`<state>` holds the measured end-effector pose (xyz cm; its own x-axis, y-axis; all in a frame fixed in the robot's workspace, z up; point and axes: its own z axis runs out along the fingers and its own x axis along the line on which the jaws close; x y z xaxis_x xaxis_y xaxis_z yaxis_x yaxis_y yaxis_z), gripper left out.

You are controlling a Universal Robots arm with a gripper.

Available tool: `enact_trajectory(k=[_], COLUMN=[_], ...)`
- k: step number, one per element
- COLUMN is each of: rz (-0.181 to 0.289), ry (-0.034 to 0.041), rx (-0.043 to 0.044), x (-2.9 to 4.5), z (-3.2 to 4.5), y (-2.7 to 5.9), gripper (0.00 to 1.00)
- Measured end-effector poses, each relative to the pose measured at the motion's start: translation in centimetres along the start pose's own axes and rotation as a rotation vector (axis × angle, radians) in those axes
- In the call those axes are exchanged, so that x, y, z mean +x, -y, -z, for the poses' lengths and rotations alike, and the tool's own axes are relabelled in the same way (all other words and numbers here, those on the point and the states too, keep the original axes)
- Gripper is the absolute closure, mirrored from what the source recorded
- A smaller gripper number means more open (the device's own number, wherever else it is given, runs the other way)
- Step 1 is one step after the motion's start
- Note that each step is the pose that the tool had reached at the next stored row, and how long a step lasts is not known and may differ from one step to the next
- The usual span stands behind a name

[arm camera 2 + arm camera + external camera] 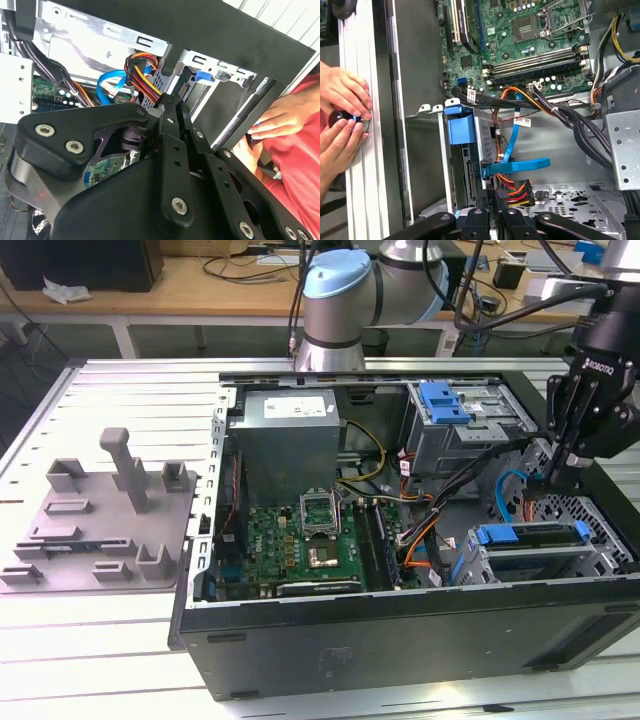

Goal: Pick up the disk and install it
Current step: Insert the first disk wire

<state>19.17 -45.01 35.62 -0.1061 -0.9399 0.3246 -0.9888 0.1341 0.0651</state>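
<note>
The disk (530, 552) sits in the lower metal cage at the front corner of the open computer case (400, 630), on the exterior view's right, with its blue rail (530, 533) on top. In the first wrist view the disk's blue rail end (461, 129) stands at the cage mouth. My gripper (546, 483) hangs just above and behind that cage, its fingers drawn together on something thin. In the first wrist view the gripper (493, 197) is right beside a black power plug (514, 192) with red and yellow wires. My gripper (167, 102) points into the case.
A blue data cable (515, 165) and black cable bundles cross near the fingertips. The upper cage carries a blue latch (443, 400). The grey power-supply box (290, 440) and the motherboard (300, 540) fill the case. A person's hands (342, 112) rest outside it. A grey fixture plate (100, 520) lies left.
</note>
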Motion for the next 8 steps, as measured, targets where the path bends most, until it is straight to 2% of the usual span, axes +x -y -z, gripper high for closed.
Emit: enact_trajectory(k=[1,3,8], rz=[0.005,0.012,0.022], ry=[0.0076,0.018,0.0344], rx=[0.0015,0.0029,0.0064], x=[0.11,0.35,1.27], z=[-0.05,-0.14,-0.48], y=[-0.09,-0.25,-0.64], gripper=[0.84,0.84,0.84])
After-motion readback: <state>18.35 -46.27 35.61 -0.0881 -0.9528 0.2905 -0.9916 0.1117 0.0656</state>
